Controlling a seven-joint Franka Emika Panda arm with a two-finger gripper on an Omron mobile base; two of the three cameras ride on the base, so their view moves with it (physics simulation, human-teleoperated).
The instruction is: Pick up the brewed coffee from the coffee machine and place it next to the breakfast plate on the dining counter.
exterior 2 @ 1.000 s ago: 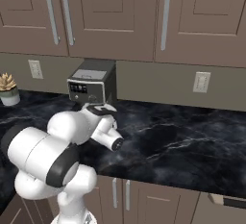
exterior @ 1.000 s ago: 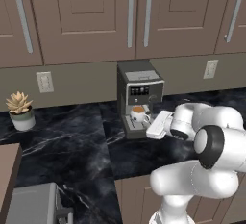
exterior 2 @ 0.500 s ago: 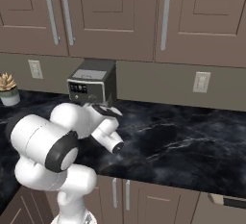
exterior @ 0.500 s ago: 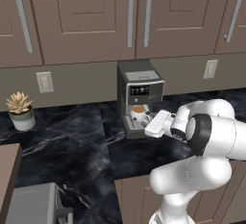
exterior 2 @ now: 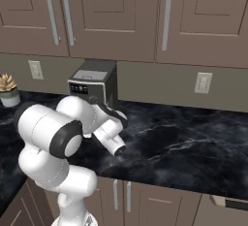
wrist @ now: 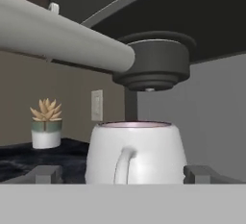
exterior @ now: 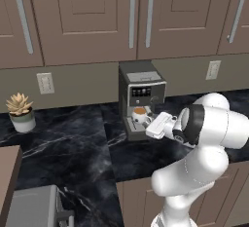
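Note:
The brewed coffee (wrist: 137,153) is a white mug standing on the drip tray of the coffee machine (exterior: 141,97), right under its spout (wrist: 151,69). In the hand view the mug's handle (wrist: 123,165) faces the camera. My gripper (wrist: 125,175) is open and level with the mug, with one fingertip (wrist: 45,174) to its left and the other on its right, both apart from it. From the left base view the hand (exterior: 158,125) reaches at the mug (exterior: 140,115) from the front right. The breakfast plate and the dining counter are out of view.
The machine (exterior 2: 92,87) stands on a black marble wall-side countertop (exterior: 73,148) under brown upper cabinets (exterior: 87,16). A potted succulent (exterior: 20,111) sits far to the left. Wall outlets (exterior 2: 202,83) are on the backsplash. A grey appliance (exterior: 34,206) is at lower left.
The arm's elbow has swung a little upward while the hand stays at the machine's front. The jaws remain open and the mug has not moved.

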